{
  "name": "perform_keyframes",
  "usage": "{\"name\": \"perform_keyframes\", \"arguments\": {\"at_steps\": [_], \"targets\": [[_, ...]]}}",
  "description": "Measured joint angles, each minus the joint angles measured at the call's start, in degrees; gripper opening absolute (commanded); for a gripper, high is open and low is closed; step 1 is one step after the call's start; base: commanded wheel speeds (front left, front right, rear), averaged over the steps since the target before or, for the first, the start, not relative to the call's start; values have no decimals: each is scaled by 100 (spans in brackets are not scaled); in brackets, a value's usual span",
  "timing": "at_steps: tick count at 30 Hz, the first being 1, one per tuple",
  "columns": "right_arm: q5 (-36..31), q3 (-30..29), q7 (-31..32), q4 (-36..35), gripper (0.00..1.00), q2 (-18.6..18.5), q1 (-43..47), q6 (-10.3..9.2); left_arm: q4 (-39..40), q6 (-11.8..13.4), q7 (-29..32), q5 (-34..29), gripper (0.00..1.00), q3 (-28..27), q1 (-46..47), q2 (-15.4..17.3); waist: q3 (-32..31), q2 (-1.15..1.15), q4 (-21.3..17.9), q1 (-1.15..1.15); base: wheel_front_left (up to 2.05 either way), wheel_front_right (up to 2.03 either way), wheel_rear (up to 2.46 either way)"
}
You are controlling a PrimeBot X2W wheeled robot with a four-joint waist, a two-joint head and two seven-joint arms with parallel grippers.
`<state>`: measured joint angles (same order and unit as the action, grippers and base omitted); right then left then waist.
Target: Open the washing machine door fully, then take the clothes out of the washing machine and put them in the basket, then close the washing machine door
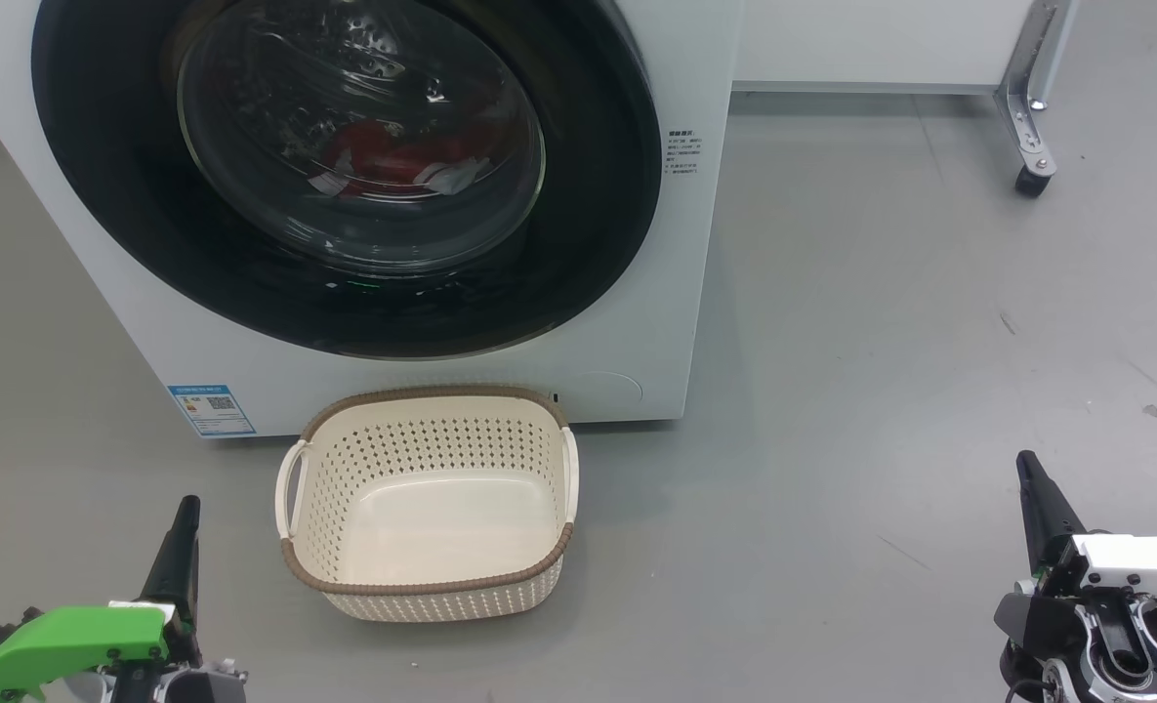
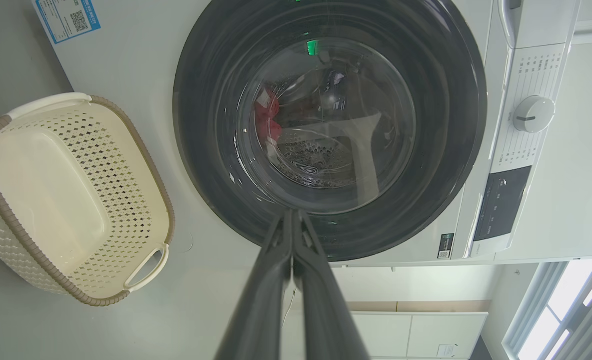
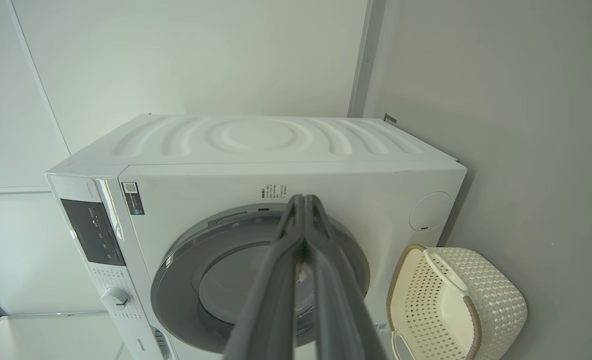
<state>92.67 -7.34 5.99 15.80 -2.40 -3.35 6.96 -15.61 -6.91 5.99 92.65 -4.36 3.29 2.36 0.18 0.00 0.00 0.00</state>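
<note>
Black gloss ring around a bulging clear glass bowl: the washing machine door (image 1: 344, 176), shut flush on the front of the washing machine (image 1: 681, 293), so the first step is not yet begun. Behind the glass, low in the drum, lie the clothes (image 1: 392, 156) — red fabric with white patches, partly blurred by reflections. On the white cabinet: a blue label (image 1: 212, 410) at the lower left corner and a control knob (image 2: 533, 114) on the panel. The basket (image 1: 422, 393), cream with perforated walls and a brown rim, is empty and stands on the grey floor (image 1: 881, 391) just in front of the machine's foot, below the door. The left gripper (image 2: 292, 215) has its two fingers pressed together and holds nothing; it sits low, well back from the door, left of the basket. The right gripper (image 3: 305, 200) is likewise closed and empty, well apart to the right. Hazards, as judged: no handle shows on the smooth ring, so closed fingers may skid off the gloss instead of catching the edge. The hinge side cannot be told, and a pull on the wrong side would strain the latch. The basket is small for the load — a trailing sleeve could land on the floor.
</note>
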Motion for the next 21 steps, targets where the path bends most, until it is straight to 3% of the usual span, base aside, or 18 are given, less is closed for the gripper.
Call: {"name": "perform_keyframes", "arguments": {"at_steps": [4,5,21], "targets": [[0,0,0,2,0,1,1,0,-2,0,0,0,0,0,0,0,0,0,0,0,0,0,0],[0,2,-1,41,100,15,26,-3,-53,4,-2,0,100,9,-19,-10,0,0,0,0,0,0,0],[-155,16,-136,227,100,131,268,-5,-181,5,-88,-51,100,118,-222,-125,3,0,-5,0,0,0,0]]}}
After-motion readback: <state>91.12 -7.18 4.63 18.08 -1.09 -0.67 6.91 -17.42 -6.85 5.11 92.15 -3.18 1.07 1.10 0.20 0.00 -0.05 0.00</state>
